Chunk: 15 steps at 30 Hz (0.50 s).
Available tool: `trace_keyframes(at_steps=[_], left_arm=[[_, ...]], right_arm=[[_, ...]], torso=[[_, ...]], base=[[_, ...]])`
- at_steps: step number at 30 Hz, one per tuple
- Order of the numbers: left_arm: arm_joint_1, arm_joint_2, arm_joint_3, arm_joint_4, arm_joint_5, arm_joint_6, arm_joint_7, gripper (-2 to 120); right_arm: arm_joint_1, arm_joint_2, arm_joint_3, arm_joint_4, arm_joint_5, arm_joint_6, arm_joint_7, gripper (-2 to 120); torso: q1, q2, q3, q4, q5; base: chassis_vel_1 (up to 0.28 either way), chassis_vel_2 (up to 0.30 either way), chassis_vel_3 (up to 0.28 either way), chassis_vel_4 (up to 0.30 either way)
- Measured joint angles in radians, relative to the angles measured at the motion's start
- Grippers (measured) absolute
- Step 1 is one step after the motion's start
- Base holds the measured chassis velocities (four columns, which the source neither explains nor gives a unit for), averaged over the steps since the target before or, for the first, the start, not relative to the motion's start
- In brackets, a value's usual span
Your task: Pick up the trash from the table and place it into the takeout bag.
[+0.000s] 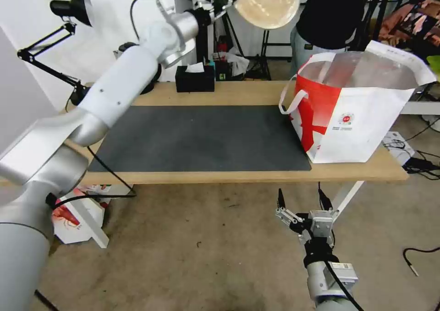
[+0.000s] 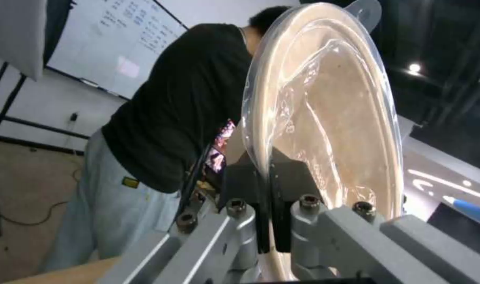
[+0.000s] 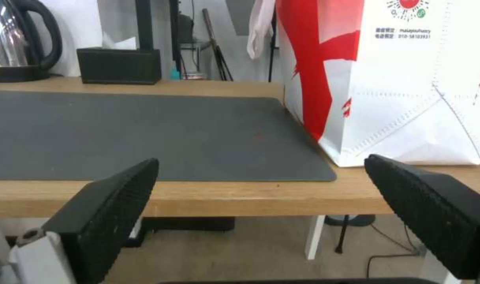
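Left hand (image 1: 225, 2) raised high at upper centre of the head view, well above the far edge of the desk (image 1: 243, 176), clamped on the rim of the shallow beige bowl (image 1: 265, 2); bowl tipped on edge, inside facing the camera. In the left wrist view, black fingertips (image 2: 250, 185) pinched tight on either side of the bowl's (image 2: 329, 114) rim, clear film over its beige inside, person in a black top standing behind.

Takeout bag (image 1: 355, 105) upright at centre right of the head view, on the right end of the desk, one corner resting on the dark grey mat (image 1: 201, 139); mouth open, silver lining showing, white strap handle hanging down the side that faces the mat. Bowl well apart from the bag, up and to its left in the frame.

Black tissue box (image 1: 195, 78) at the back edge of the desk, beyond the mat.

Right hand (image 1: 302, 200) low at lower centre right of the head view, in front of the desk's near edge and a little above its top, fingers spread wide, holding nothing. In the right wrist view, the two black pads (image 3: 113, 209) far apart, bag (image 3: 397, 79) and mat (image 3: 145, 134) beyond them
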Motion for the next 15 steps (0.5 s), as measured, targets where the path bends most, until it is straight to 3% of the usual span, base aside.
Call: trace_keyframes(at_steps=[7,15], left_arm=[[-0.029,-0.043,0.052,0.033,-0.012,-0.022,0.01,0],[-0.063,-0.087,0.14,0.058,-0.065,-0.052,0.072,0]], right_arm=[[0.0,0.0,0.0,0.0,0.0,0.0,0.0,100],[0.0,0.0,0.0,0.0,0.0,0.0,0.0,100]], torso=[[0.0,0.0,0.0,0.0002,-0.0001],[0.0,0.0,0.0,0.0003,-0.0002]], base=[[0.0,0.0,0.0,0.0],[0.0,0.0,0.0,0.0]])
